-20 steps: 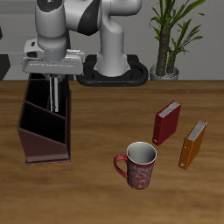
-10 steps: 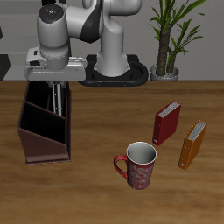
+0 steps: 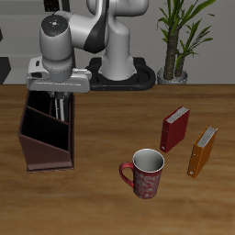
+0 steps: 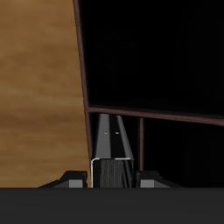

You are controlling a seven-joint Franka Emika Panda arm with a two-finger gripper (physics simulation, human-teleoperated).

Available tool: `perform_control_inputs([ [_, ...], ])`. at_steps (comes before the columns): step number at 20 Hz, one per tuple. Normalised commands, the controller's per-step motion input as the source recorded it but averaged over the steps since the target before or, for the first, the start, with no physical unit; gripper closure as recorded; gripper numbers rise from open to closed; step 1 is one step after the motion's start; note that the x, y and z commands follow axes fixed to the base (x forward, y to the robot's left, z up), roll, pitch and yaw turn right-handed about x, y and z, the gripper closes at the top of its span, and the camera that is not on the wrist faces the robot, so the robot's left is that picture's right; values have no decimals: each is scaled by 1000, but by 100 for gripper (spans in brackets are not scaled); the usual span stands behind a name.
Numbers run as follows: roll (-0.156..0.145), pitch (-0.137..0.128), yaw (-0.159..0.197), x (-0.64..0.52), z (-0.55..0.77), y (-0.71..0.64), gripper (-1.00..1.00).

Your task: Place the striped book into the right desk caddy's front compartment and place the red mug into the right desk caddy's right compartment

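While the long dark reddish-brown wooden desk caddy [image 3: 46, 133] stands at one end of the wooden desk [image 3: 101, 207], the gripper [image 3: 60, 103] hangs directly over its rear section, fingers reaching down between the walls. In the wrist view a thin grey-and-black striped book [image 4: 116, 149] sits edge-on between the fingers, so the gripper appears just opened around it, with the book partly lowered inside the caddy [image 4: 80, 61]. By the look of it, the book step is in hand: the next move calls for settling the book in the front compartment, then lifting straight up clear of the slanted dividers. Which section the book occupies cannot be told for sure. Farther along, the dark red mottled mug [image 3: 145, 172] stands upright nearer the front edge, well apart from the caddy, with open desk between them. Beyond it stand a red book [image 3: 173, 128] and an orange book [image 3: 203, 151], clear of the mug's likely path.
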Motion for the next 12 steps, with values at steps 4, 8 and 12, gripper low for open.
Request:
perform_control_inputs([
  [4,5,-12,-12,34,43,29,-100],
  [8,-2,-23,45,48,105,124,-100],
  [12,4,-30,22,52,157,151,-100],
])
